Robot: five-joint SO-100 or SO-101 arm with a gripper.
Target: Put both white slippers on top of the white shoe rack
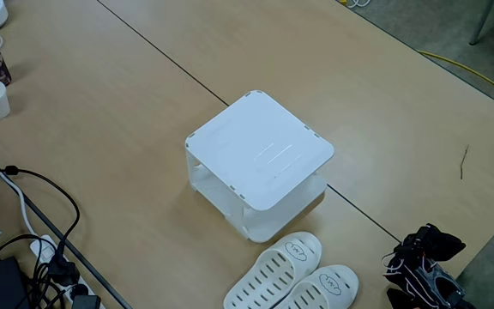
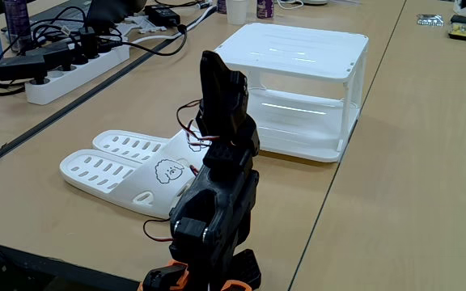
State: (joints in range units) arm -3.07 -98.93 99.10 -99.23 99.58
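White shoe rack (image 1: 260, 153) near the counter (image 1: 127, 112) middle, flat top bare, open wood all around. Both white slippers (image 1: 294, 273) side by side on the counter just beside the rack, cut off by the lower edge in a fixed view. Black arm (image 2: 217, 186) held upright, partly hiding the slippers (image 2: 128, 162). Pincer state: shut.

Light wooden tables (image 1: 127, 129), grey floor (image 1: 427, 21)

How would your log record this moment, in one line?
slippers: both on table beside rack | rack top: bare | arm: upright, apart from slippers
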